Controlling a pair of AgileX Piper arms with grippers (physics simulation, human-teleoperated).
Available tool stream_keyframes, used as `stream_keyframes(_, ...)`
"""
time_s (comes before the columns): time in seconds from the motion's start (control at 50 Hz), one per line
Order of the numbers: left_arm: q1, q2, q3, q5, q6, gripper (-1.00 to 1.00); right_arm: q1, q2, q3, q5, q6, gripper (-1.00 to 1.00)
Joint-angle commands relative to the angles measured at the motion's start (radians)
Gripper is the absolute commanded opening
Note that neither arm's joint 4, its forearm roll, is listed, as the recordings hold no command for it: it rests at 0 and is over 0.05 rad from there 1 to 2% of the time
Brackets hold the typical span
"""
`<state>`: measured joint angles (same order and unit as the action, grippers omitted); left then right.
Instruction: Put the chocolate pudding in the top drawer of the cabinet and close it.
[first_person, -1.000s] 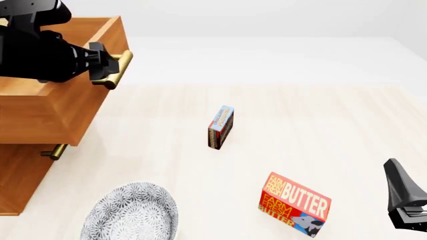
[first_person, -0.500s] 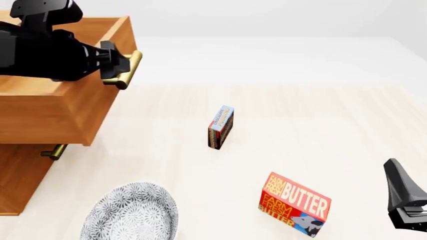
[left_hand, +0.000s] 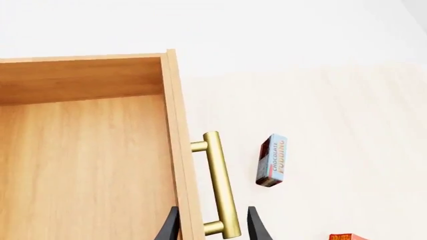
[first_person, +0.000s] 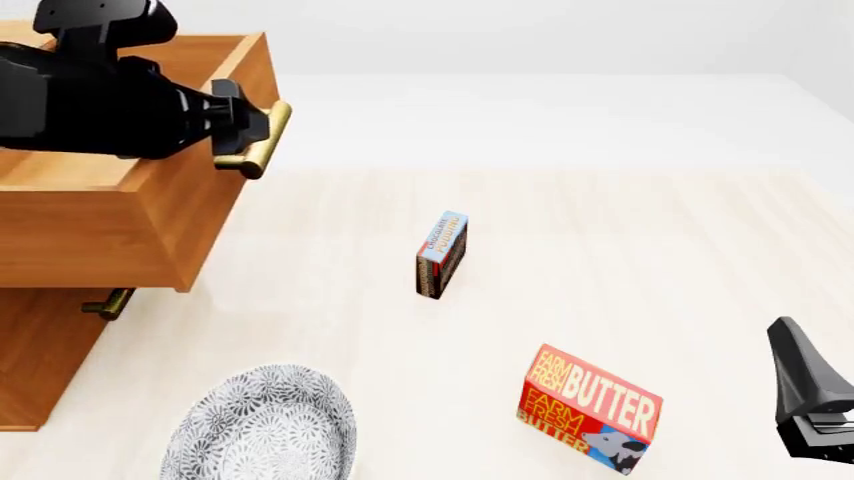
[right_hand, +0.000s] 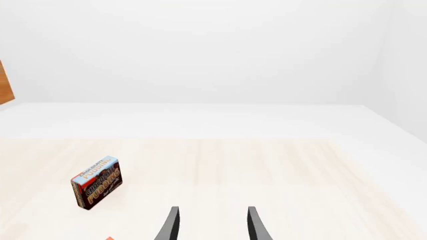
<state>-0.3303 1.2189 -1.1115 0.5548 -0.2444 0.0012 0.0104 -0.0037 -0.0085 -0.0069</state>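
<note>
The chocolate pudding (first_person: 442, 254) stands on edge on the table, mid-scene, also visible as the chocolate pudding (left_hand: 273, 160) and the chocolate pudding (right_hand: 97, 182). The cabinet (first_person: 40, 350) is at the left, its top drawer (first_person: 120, 230) pulled out and its inside (left_hand: 80, 165) bare. My left gripper (first_person: 240, 125) is at the drawer's brass handle (first_person: 256, 140). In the left wrist view my left gripper (left_hand: 213, 210) is open, its fingers spread on either side of the handle (left_hand: 220, 185). My right gripper (first_person: 801, 385) sits open at the near right, far from the pudding; the right gripper (right_hand: 213, 210) holds nothing.
A red butter box (first_person: 589, 408) lies near the front, right of centre. A patterned grey plate (first_person: 260, 425) sits at the front left. The lower drawer's handle (first_person: 107, 303) shows under the pulled-out top drawer.
The top drawer has slid further out of the cabinet, with my left gripper moving along at its handle. The pudding, butter box, plate and right gripper have stayed put.
</note>
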Motion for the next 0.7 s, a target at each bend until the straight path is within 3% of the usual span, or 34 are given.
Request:
stream_keyframes(0.02, -0.062, 0.102, -0.001, -0.043, 0.039, 1.00, 0.000, 0.000, 0.000, 0.000, 0.000, 1.00)
stream_keyframes(0.34, -0.056, 0.040, 0.021, -0.061, 0.063, 1.00, 0.000, 0.000, 0.000, 0.000, 0.000, 1.00)
stream_keyframes(0.7, -0.101, -0.053, -0.067, 0.012, 0.126, 1.00, 0.000, 0.000, 0.000, 0.000, 0.000, 1.00)
